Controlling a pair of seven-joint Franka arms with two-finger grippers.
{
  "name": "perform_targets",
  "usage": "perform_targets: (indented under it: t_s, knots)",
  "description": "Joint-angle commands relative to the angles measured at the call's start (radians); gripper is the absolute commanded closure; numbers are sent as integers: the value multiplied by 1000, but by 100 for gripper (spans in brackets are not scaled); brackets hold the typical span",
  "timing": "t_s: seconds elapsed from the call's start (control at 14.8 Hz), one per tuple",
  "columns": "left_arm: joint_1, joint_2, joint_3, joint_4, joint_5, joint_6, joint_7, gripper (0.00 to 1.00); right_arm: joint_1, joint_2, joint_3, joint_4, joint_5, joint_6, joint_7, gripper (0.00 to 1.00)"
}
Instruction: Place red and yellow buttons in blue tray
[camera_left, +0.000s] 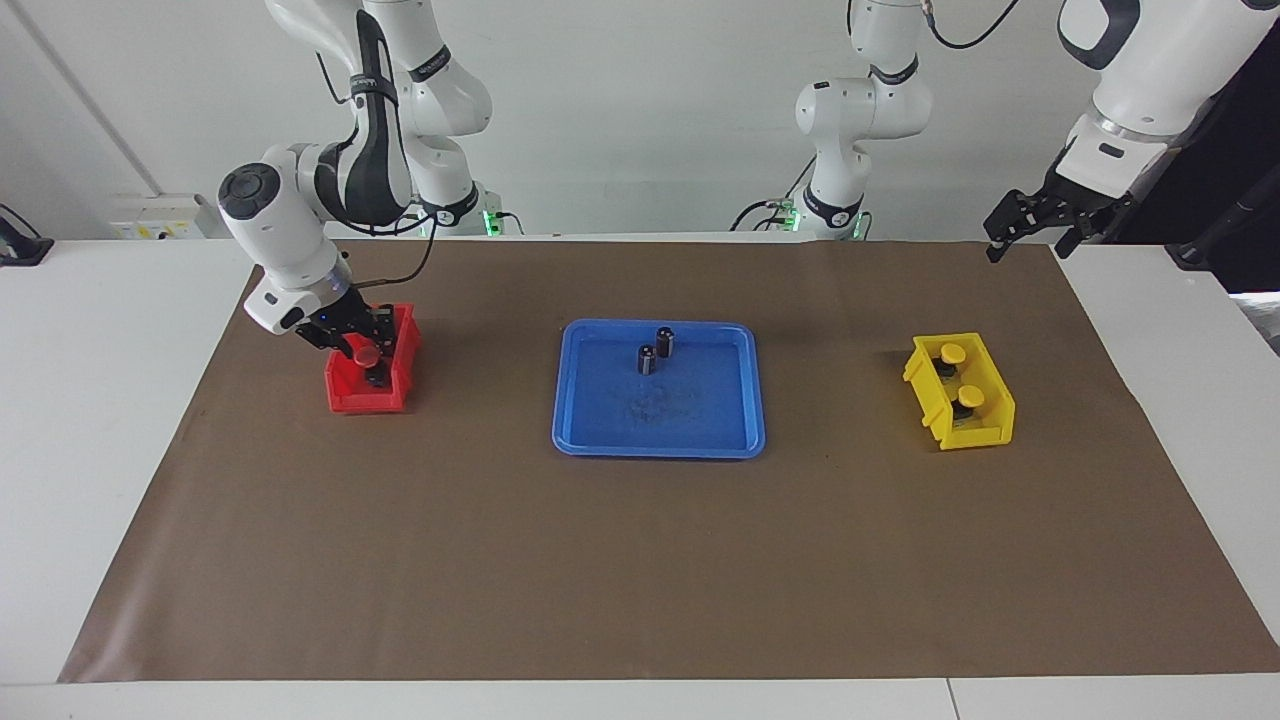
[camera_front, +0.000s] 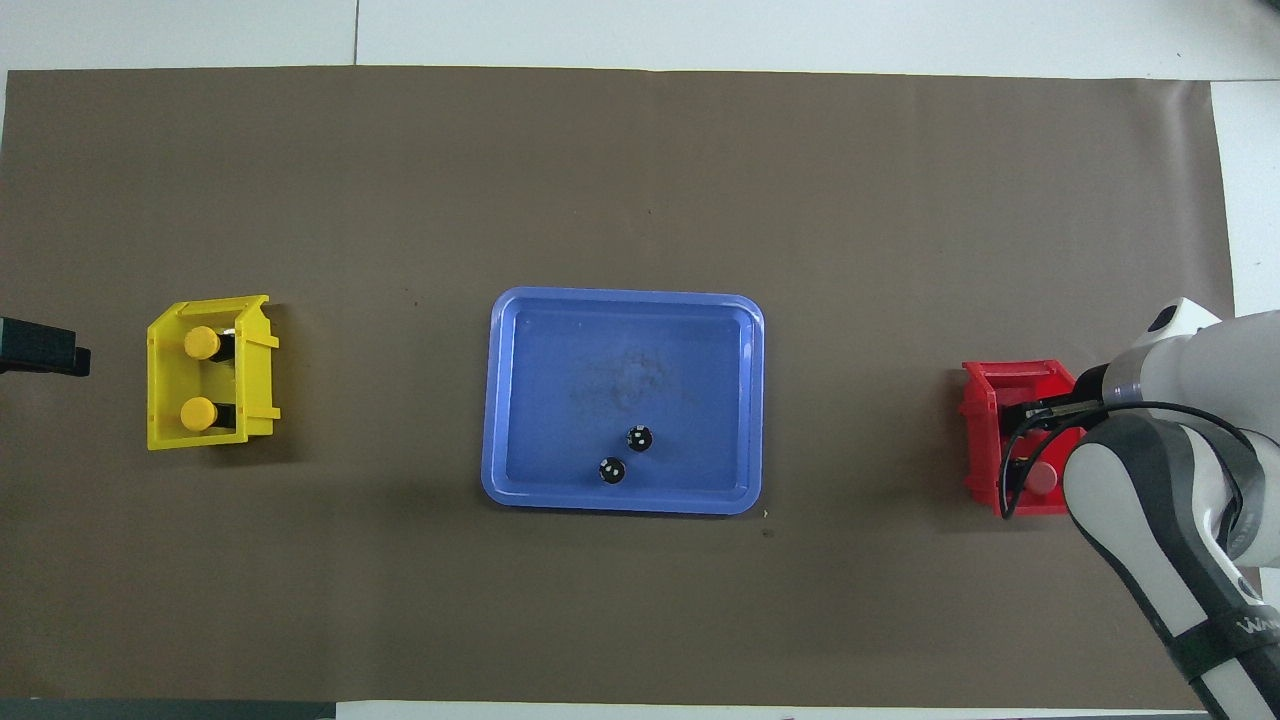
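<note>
Overhead view — dark cylinders (camera_front: 625, 454) occupy blue tray (camera_front: 520, 400)

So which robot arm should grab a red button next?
The right one. Its right gripper is already down in the red bin at a red button. The left gripper waits up by the table's edge, away from the bins.

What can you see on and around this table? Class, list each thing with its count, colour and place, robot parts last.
Tray: one, blue, mid-table.
Cylinders: two, dark, standing in the tray's half nearer the robots.
Yellow bin: one, toward the left arm's end.
Yellow buttons: two, in the yellow bin.
Red bin: one, toward the right arm's end.
Red button: one seen, in the red bin.
Paper sheet: one, brown, covering the table.
Left end effector: open, raised, waiting.
Right end effector: down in the red bin.
</note>
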Motion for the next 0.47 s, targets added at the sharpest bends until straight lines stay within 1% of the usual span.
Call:
perform_targets:
  t_s: [0.0,0.27,0.34,0.4]
  knots:
    - [4,-25,-4,-26,4,17,-13,0,-14,-27,4,-31,-2,34,-48,41]
    - [4,-25,-4,-30,4,23,-2,0,-48,-16,5,-34,-2,59,-81,41]
    - [4,-27,-4,-31,4,24,-2,0,-51,-16,5,-30,-2,38,-81,41]
    - [4,-29,-5,-31,4,20,-1,0,-48,-16,7,-31,-2,42,-78,41]
